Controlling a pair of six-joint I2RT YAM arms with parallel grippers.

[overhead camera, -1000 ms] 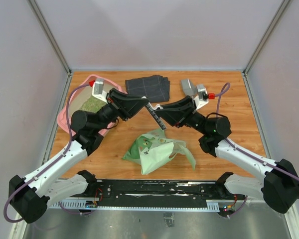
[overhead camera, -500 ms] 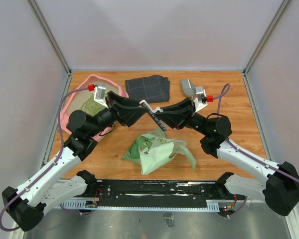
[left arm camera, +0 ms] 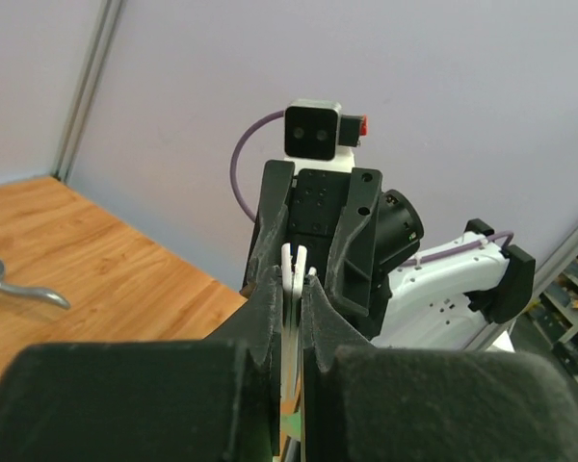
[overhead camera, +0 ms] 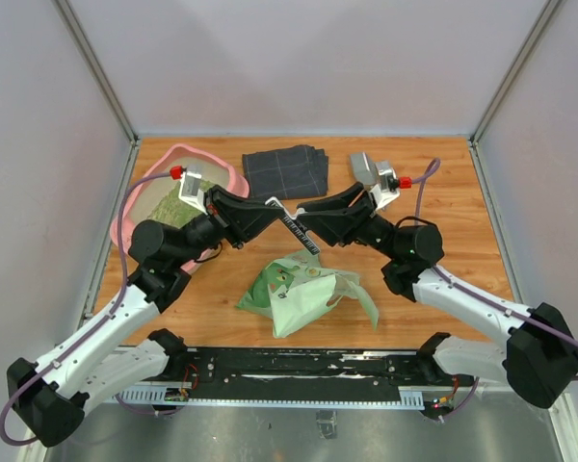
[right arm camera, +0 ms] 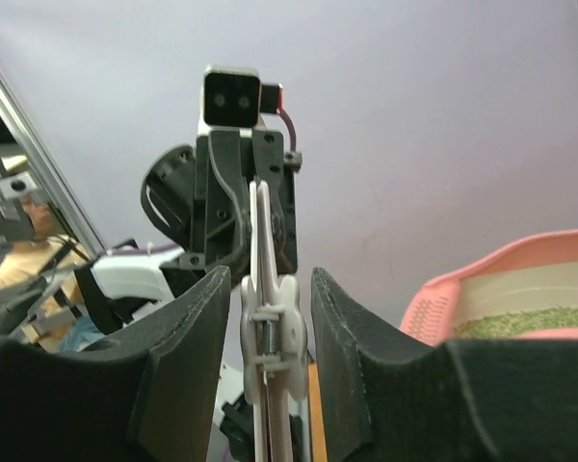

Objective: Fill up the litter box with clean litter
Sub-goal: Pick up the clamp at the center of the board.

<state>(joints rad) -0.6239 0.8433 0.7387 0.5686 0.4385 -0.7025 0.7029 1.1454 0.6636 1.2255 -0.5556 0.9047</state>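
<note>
The pink litter box (overhead camera: 127,214) stands at the back left, with greenish-tan clean litter (overhead camera: 178,206) in it; both also show in the right wrist view, box (right arm camera: 520,274) and litter (right arm camera: 535,322). A long white clip (overhead camera: 295,226) hangs in the air above the green-and-white bag (overhead camera: 303,289). My left gripper (overhead camera: 273,205) is shut on one end of the clip (left arm camera: 294,265). My right gripper (overhead camera: 304,215) is open, with its jaws on either side of the clip's hinge (right arm camera: 273,327). The two grippers (left arm camera: 289,289) (right arm camera: 268,281) face each other.
A dark grey folded cloth (overhead camera: 287,170) lies at the back middle. A grey metal scoop (overhead camera: 364,166) lies at the back right, also seen in the left wrist view (left arm camera: 10,284). The bag lies crumpled at the middle front.
My left arm has moved down slightly. The clip and both grippers stay in nearly the same spot.
</note>
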